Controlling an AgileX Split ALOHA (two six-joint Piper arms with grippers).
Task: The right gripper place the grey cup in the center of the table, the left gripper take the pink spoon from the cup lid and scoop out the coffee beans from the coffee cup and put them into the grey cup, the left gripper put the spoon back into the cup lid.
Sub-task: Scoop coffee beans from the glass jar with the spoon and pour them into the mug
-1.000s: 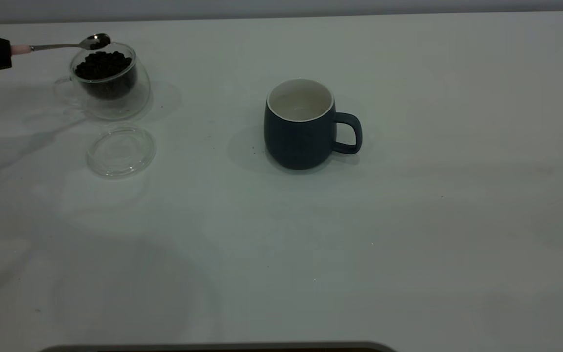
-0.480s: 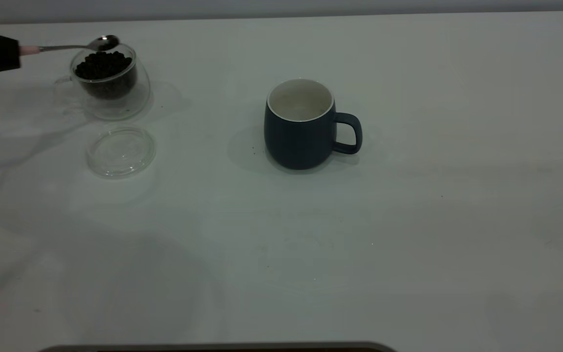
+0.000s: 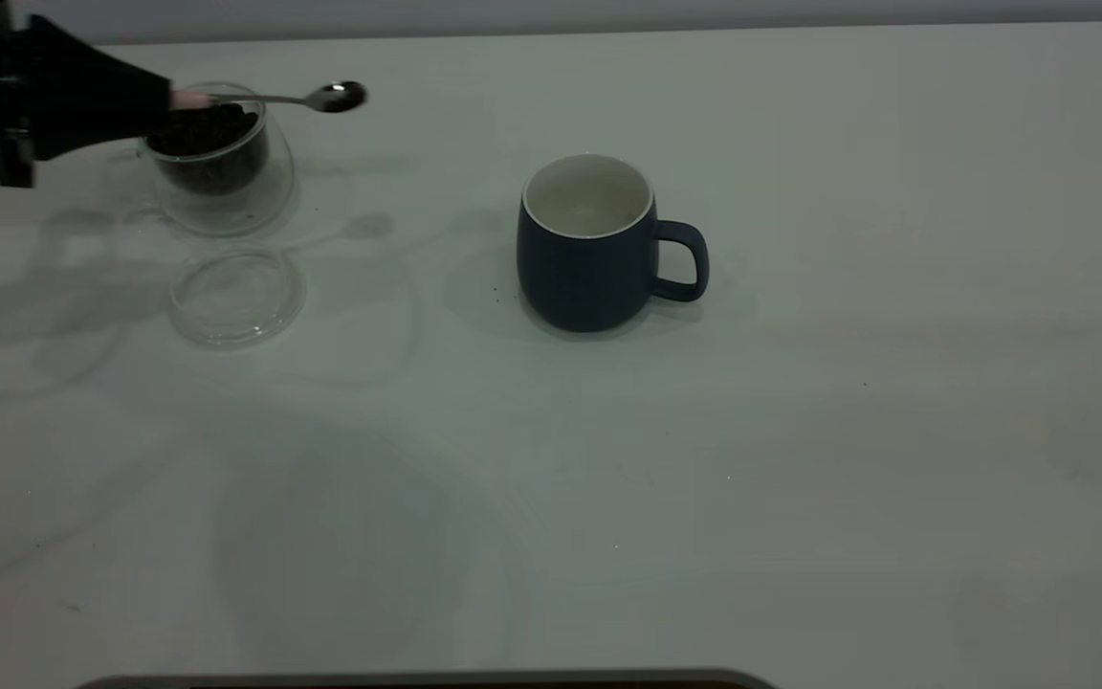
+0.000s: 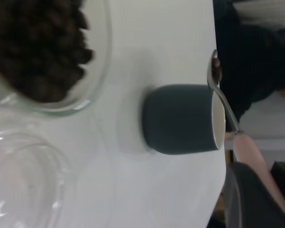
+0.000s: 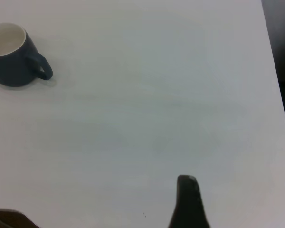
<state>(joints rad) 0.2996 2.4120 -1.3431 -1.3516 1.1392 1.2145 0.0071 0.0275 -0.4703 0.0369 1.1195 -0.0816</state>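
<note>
**Left tool carries spoon past glass cup, toward mug**

Left tool (image 3: 144,100) is at far-left of the worktop (image 3: 800,431) in ext. view, hanging above the glass cup (image 3: 216,163) w/ its black tip over the cup's rim. It pinches the spoon (image 3: 274,99) by the pink handle end; only a short bit of pink shows at the tip. The metal neck runs out roughly level to the right, and the bowl is in the air past the cup's right rim, between glass cup and mug (image 3: 589,244), nearer the glass cup. Left wrist view shows the spoon (image 4: 222,97) w/ a dark bean or two in the bowl, lined up w/ the mug's (image 4: 180,118) rim in that view.

Glass cup stands upright, full of beans (image 3: 202,129), also seen close up in left wrist view (image 4: 38,42). Lid (image 3: 237,295) lies flat on the worktop just in front of the glass cup, apart from it, nothing on it.

Mug stands upright near worktop centre, handle to the right, white inside; can't see any beans in it from here. Well apart from glass cup and lid.

Right tool (image 5: 189,202): only one dark finger shows in right wrist view, above bare worktop, well away from the mug (image 5: 12,57). Can't tell if spread or pressed together. Not seen in ext. view.
</note>
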